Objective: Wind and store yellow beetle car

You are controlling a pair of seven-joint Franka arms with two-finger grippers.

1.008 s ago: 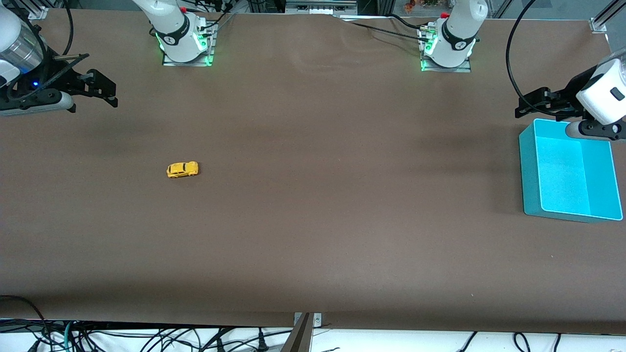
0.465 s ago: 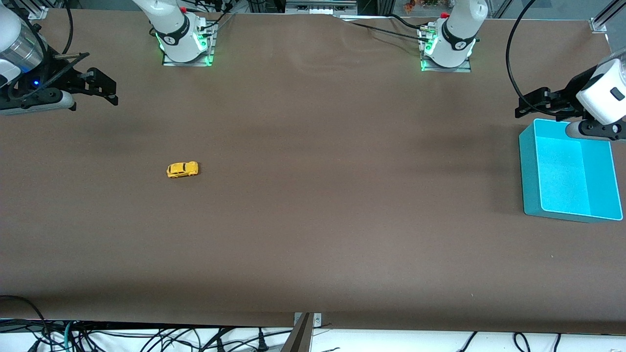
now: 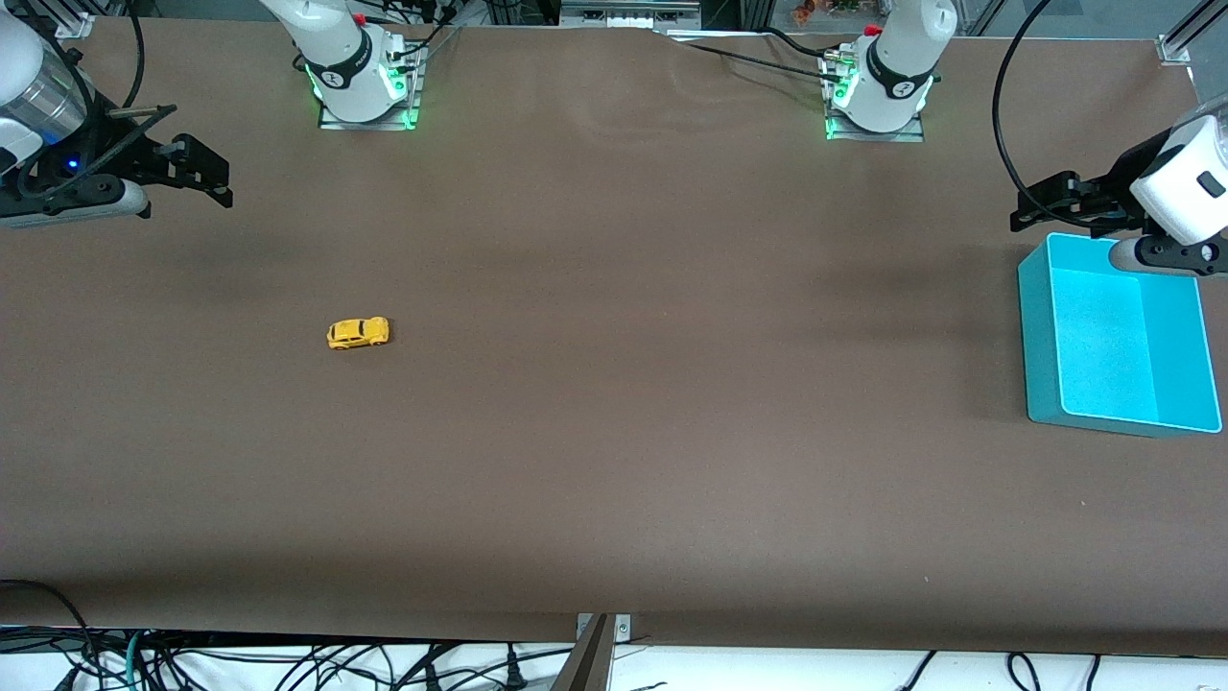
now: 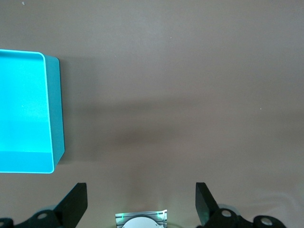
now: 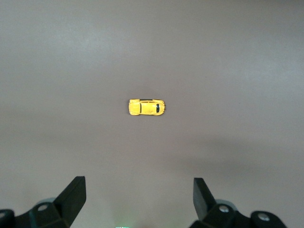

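Cables: a tangle of dark cables (image 3: 288, 662) hangs under the tabletop's edge nearest the front camera.
Tabletop: brown tabletop (image 3: 614, 432), plain, no writing to be read on it.
Teal bin: teal bin (image 3: 1036, 345) at the left arm's end of the tabletop, open on top, nothing inside it.
Yellow beetle car: yellow beetle car (image 3: 358, 332) stands on its wheels on the tabletop toward the right arm's end, well apart from the bin, lying lengthwise along the tabletop; no lettering can be made out on it.
Right pincer: right pincer (image 3: 206, 178) hangs in the air over the right arm's end of the tabletop, fingers spread, holding nothing.
Left pincer: left pincer (image 3: 1041, 203) hangs over bare tabletop beside the bin, fingers spread, holding nothing.
Right wrist view only: the car's roof and dark windows from straight above (image 5: 147, 107), between the two spread fingertips (image 5: 76, 192).
Left wrist view only: the bin's inner floor, bare, and its rim (image 4: 47, 109).
Arm bases: two bases lit green (image 3: 365, 91) along the tabletop's farthest edge.
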